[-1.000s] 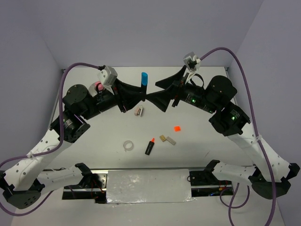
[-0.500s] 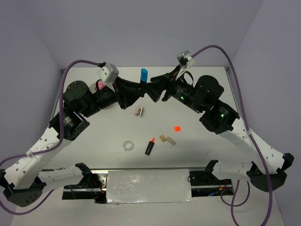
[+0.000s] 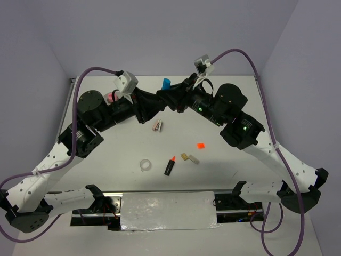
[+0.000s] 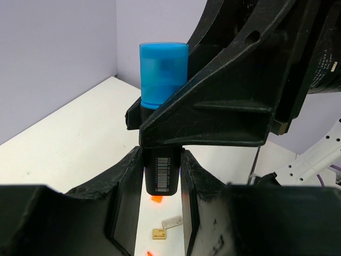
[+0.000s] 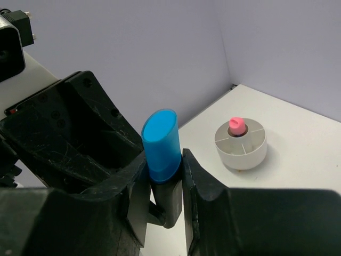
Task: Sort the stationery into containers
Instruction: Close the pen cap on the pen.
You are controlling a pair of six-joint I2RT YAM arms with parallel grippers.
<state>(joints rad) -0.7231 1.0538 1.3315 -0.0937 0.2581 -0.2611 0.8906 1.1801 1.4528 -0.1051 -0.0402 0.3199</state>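
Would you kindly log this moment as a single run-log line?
phase: two-arm hold | left gripper: shut on blue-capped marker body | right gripper: shut just below its cap | dish: holds pink cylinder

The blue-capped marker (image 4: 163, 173) bears a barcode, its digits too small to read.

White lower links and round black joints form the left arm (image 3: 50, 160) and right arm (image 3: 282, 160). Purple cables (image 3: 233, 50) trail from white wrist cameras (image 3: 126, 81), and the left tool's fingers (image 4: 125, 184) are scuffed black.
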